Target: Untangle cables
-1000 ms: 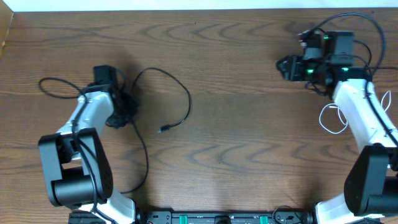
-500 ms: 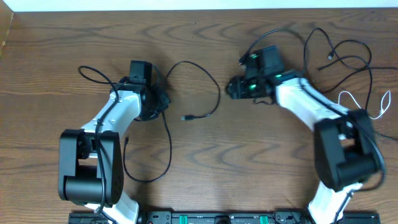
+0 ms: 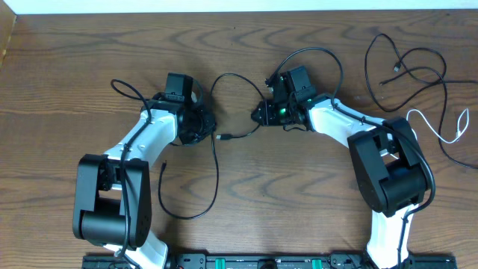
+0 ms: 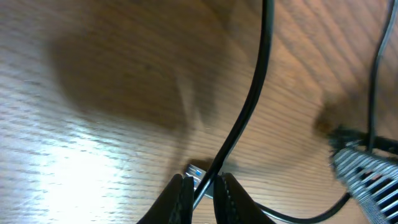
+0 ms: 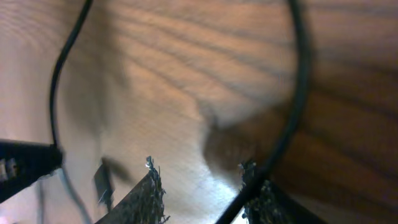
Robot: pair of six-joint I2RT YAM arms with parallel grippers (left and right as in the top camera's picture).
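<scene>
Left gripper (image 4: 204, 186), lower centre of its wrist view: clamped on black cable (image 4: 252, 99). Right gripper (image 5: 202, 186): jaws apart, gripping nothing; black cord (image 5: 297, 81) crosses one finger.

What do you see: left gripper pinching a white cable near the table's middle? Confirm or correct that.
Wrong colour. The left gripper is pinching a black cable, not a white one, near the middle of the table; the left wrist view shows it. The white cable lies loose at the right edge.
</scene>
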